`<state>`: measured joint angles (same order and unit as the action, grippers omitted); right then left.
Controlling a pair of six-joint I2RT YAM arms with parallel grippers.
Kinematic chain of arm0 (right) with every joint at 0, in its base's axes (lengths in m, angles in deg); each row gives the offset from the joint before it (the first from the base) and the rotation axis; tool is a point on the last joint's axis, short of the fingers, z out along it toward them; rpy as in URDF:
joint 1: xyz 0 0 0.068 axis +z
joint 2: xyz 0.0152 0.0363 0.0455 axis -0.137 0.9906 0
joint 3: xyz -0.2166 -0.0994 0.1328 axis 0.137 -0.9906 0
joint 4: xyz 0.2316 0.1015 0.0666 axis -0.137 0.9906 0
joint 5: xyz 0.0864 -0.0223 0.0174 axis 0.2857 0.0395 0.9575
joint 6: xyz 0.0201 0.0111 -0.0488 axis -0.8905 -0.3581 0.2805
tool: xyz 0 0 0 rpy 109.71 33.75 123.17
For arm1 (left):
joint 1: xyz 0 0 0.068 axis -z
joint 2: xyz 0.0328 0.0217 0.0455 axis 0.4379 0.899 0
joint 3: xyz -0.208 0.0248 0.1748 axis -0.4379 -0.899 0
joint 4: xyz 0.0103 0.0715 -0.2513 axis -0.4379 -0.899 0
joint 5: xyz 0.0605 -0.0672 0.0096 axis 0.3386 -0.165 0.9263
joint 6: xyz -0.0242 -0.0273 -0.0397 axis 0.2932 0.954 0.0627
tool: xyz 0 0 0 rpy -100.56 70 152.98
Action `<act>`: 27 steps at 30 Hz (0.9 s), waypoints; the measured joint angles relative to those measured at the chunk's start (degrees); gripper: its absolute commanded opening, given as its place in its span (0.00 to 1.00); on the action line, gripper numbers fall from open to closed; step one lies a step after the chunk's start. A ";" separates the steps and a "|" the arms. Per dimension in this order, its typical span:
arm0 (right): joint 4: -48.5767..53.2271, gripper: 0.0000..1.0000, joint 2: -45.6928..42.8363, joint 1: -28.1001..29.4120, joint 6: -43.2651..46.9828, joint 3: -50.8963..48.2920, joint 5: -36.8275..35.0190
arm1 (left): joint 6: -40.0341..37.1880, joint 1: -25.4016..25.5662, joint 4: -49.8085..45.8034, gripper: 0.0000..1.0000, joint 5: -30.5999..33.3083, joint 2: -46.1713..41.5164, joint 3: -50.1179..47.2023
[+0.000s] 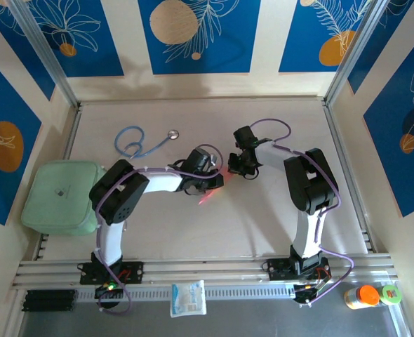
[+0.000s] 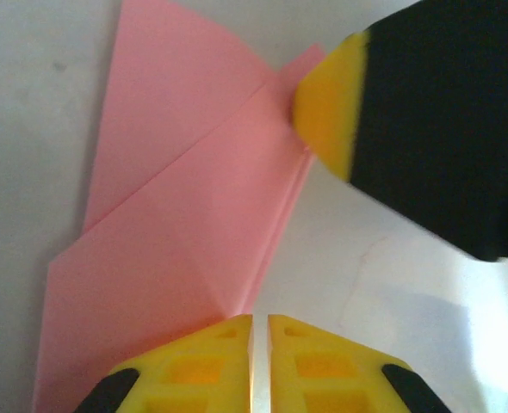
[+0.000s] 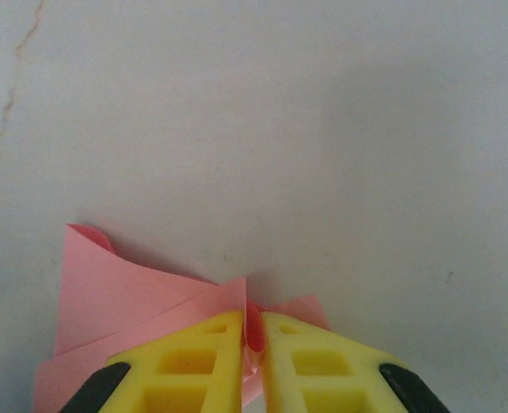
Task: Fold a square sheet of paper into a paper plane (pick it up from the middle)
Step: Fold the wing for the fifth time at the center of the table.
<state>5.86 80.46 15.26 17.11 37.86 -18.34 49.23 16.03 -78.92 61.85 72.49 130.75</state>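
- The green box (image 1: 59,195) sits at 9 o'clock from the table's (image 1: 263,225) centre, and the stethoscope (image 1: 140,142) at 10 o'clock. Both are well apart from the work.
- The left gripper (image 2: 260,361) has its jaws pressed together with only a pale slit between them. The paper's fold edge runs right up to the slit, but I cannot tell whether any paper is caught in it.
- The paper (image 2: 185,224) lies mid-table between the two grippers. It is already creased into overlapping flaps, with a long folded edge pointing to 12 o'clock in the left wrist view.
- It looks featherlight, limp and easy to tear or crumple. The layered fold edge is probably the stiffest and safest place to hold it, and single flaps would likely buckle.
- The right gripper (image 3: 252,353) pinches a pink ridge of paper between its jaws.
- Bare table lies open toward 6 and 3 o'clock. The grippers are close together, so they have little room between them.
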 measured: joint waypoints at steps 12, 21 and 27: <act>-0.13 0.25 -1.88 -0.85 0.11 -1.27 0.83 | -0.61 -0.11 -2.51 0.07 0.42 0.66 1.01; -3.26 0.19 -9.77 -1.60 -0.31 -6.03 6.14 | -1.03 -0.15 -2.27 0.06 0.35 0.66 0.79; -8.31 0.13 -8.26 -0.09 -2.29 -9.03 12.96 | -1.05 -0.15 -2.10 0.05 0.33 0.66 0.68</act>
<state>-2.44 72.20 15.17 14.81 28.83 -5.38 48.18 15.87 -81.02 62.18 73.15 131.43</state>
